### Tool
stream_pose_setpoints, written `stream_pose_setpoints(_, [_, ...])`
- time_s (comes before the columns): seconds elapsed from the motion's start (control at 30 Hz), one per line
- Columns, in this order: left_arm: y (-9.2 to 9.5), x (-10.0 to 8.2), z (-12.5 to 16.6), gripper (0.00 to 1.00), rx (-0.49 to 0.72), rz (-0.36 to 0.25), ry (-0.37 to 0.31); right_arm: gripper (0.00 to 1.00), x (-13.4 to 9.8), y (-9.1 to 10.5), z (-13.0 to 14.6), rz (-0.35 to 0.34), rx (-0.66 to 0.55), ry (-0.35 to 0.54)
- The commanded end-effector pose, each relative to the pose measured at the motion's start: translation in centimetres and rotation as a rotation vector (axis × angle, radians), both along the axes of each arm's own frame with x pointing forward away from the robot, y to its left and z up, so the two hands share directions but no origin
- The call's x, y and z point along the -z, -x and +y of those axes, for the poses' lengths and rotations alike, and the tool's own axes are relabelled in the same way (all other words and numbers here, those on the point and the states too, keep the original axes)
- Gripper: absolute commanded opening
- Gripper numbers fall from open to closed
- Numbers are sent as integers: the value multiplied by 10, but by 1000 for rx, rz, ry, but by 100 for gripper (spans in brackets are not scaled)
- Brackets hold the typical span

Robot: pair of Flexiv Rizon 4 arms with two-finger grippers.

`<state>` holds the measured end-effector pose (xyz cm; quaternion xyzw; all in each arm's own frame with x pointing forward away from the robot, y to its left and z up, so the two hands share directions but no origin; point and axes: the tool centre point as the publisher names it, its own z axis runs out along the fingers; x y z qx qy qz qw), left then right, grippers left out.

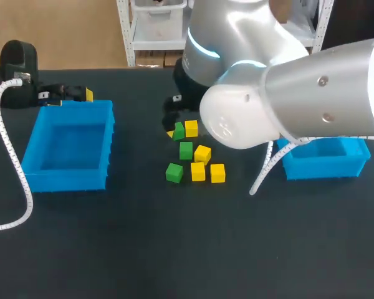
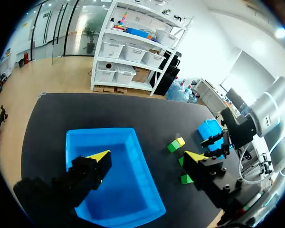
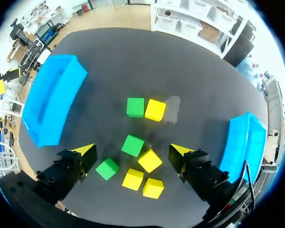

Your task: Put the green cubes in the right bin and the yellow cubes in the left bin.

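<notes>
From above, the black worktop (image 1: 112, 249) has a blue left bin (image 1: 31, 159) and a blue right bin (image 1: 327, 163). The cubes sit in a small bunch between the bins. There are three green cubes (image 1: 186, 150) and four yellow cubes (image 1: 217, 173), and none of them is in a bin. The big silver right arm (image 1: 324, 93) comes in from the right, and its dark end hangs just behind the bunch. The left end effector (image 1: 81, 94) is at the far edge of the left bin. A white cable (image 1: 9, 156) lies beside that bin.

From the left wrist, the left end effector (image 2: 147, 156) is wide open and holds nothing. It hangs over the left bin (image 2: 78, 142). The cubes are ahead of it, off to one side, with the right bin (image 2: 209, 129) past them.

From the right wrist, the right end effector (image 3: 133, 150) is wide open too. It is above the bunch. One green cube (image 3: 133, 145) lies between its fingers (image 3: 85, 151), but they do not touch it. A yellow cube (image 3: 150, 160) is right next to that green one. The left bin (image 3: 52, 104) and the right bin (image 3: 242, 142) are well apart, one on each side.
</notes>
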<state>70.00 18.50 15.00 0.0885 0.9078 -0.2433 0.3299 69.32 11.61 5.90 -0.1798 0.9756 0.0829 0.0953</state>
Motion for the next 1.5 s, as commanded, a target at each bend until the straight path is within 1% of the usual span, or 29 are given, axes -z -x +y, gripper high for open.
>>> stream_pose_setpoints(0.03, [0, 0, 0, 100, 0, 0, 0, 100, 8, -1, 7, 16, 10, 10])
stream_pose_setpoints(0.33, [0, 0, 0, 100, 0, 0, 0, 100, 26, 8, 14, 57, 42, 29])
stream_pose_setpoints(0.63, [0, 0, 0, 100, 0, 0, 0, 100, 41, 9, 12, 81, 136, 71])
stream_pose_setpoints(0.93, [0, 0, 0, 100, 0, 0, 0, 100, 53, 8, 17, 78, 186, 99])
stream_pose_setpoints(1.07, [0, 0, 0, 100, 0, 0, 0, 100, 56, 7, 15, 83, 220, 92])
stream_pose_setpoints(1.23, [0, 0, 0, 100, 0, 0, 0, 100, 61, 4, 12, 81, 233, 92])
stream_pose_setpoints(1.3, [0, 0, 0, 100, 0, 0, 0, 100, 62, 2, 11, 72, 214, 108])
stream_pose_setpoints(1.43, [0, 0, 0, 100, 0, 0, 0, 100, 56, -7, 10, 57, 213, 122])
stream_pose_setpoints(1.5, [0, 0, 0, 100, 0, 0, 0, 100, 49, -11, 12, 30, 203, 125])
